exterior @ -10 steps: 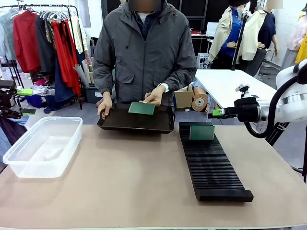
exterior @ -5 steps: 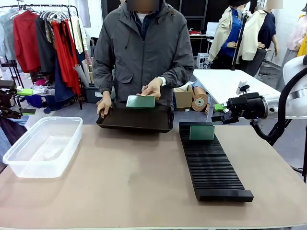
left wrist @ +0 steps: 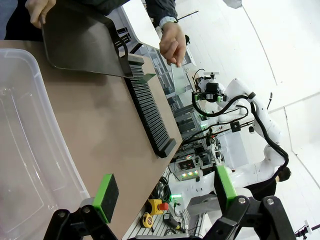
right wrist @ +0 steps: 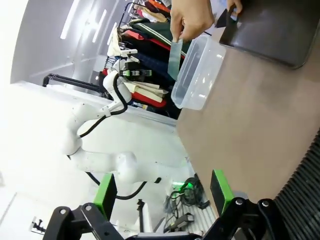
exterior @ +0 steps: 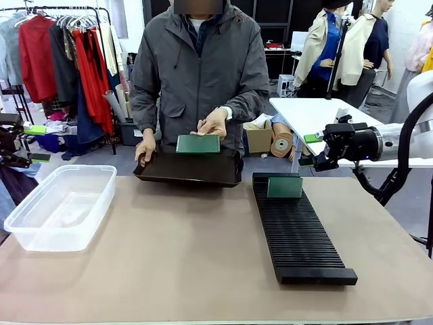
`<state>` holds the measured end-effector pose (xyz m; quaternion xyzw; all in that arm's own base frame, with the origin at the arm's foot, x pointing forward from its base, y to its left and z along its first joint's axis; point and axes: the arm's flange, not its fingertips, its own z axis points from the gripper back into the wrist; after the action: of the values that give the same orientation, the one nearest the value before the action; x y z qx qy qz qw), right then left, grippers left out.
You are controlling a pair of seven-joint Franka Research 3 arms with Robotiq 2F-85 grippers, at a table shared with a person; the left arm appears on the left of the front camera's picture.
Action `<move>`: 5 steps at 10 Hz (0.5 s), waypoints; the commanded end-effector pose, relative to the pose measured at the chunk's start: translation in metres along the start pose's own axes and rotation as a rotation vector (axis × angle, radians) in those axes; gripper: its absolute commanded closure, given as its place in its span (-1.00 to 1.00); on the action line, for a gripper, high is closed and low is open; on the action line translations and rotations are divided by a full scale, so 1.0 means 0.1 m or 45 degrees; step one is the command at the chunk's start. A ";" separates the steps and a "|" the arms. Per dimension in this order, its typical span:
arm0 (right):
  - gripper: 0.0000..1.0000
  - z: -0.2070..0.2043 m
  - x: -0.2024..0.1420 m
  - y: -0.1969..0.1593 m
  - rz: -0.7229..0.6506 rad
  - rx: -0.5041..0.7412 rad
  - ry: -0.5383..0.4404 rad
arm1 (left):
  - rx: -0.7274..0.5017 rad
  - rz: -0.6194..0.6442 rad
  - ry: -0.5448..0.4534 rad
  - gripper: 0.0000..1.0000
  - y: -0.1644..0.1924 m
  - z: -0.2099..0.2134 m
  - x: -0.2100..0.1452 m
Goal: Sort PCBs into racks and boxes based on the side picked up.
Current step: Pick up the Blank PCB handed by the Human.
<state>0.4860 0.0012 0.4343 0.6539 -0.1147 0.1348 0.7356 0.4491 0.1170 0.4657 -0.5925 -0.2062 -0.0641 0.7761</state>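
Looking across the beige tabletop, you had a person at its far edge holding one thin flat green rectangular circuit board in one hand, just above a smooth black rimmed tray that the other hand gripped by its left end. A second green board stood upright in the far end of the long black ribbed rack toward the tabletop's right edge. The clear plastic rectangular tub sat by the left edge. Your right end effector hung released, jaws wide, beyond the far right corner. Your left end effector was likewise released, grasping nothing.
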 end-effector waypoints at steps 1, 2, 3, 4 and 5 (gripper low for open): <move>-1.00 0.01 0.00 -0.03 0.038 -0.023 -0.003 | 0.003 0.012 0.000 -1.00 -0.02 0.01 0.00; -1.00 0.01 0.00 -0.03 0.038 -0.023 -0.003 | 0.003 0.012 0.000 -1.00 -0.02 0.01 0.00; -1.00 0.01 0.00 -0.03 0.038 -0.023 -0.003 | 0.003 0.012 0.000 -1.00 -0.02 0.01 0.00; -1.00 0.01 0.00 -0.03 0.038 -0.023 -0.003 | 0.003 0.012 0.000 -1.00 -0.02 0.01 0.00; -1.00 0.01 0.00 -0.03 0.038 -0.023 -0.003 | 0.003 0.012 0.000 -1.00 -0.02 0.01 0.00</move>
<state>0.4869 0.0003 0.4313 0.6505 -0.1171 0.1363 0.7380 0.4491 0.1170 0.4657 -0.5925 -0.2062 -0.0641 0.7761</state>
